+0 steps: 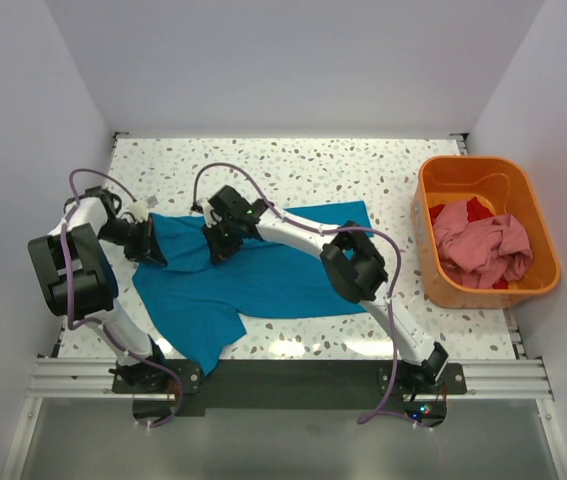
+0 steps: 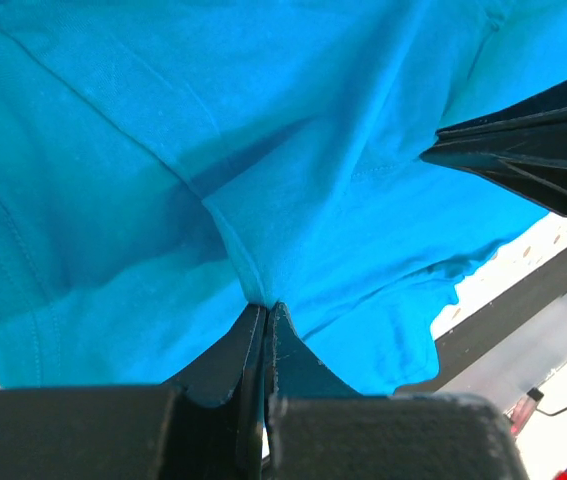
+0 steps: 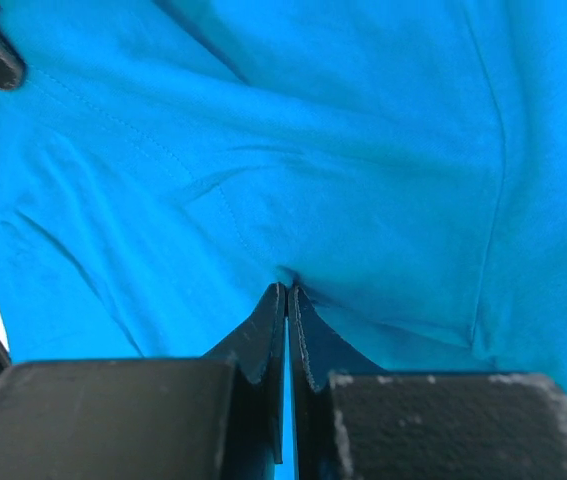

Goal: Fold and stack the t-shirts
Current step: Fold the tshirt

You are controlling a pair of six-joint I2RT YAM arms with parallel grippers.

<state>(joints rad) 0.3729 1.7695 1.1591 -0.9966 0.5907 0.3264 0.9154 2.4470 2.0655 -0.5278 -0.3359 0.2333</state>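
Observation:
A teal-blue t-shirt [image 1: 253, 275] lies spread and rumpled on the speckled table, reaching from the left arm to past the middle. My left gripper [image 1: 153, 243] is at the shirt's far left edge, shut on a pinched fold of the teal cloth [image 2: 263, 300]. On the left part of the shirt, well in from its far edge, my right gripper [image 1: 221, 245] is shut on a small pucker of the same cloth [image 3: 291, 285]. In the left wrist view the right gripper's black fingers [image 2: 523, 150] show at the right. A pink t-shirt [image 1: 478, 245] and a red one [image 1: 475, 208] lie crumpled in the tub.
An orange plastic tub [image 1: 538, 215] stands at the right side of the table. White walls close in the table [image 1: 363, 170] on three sides. A black rail [image 1: 293, 378] with both arm bases runs along the near edge.

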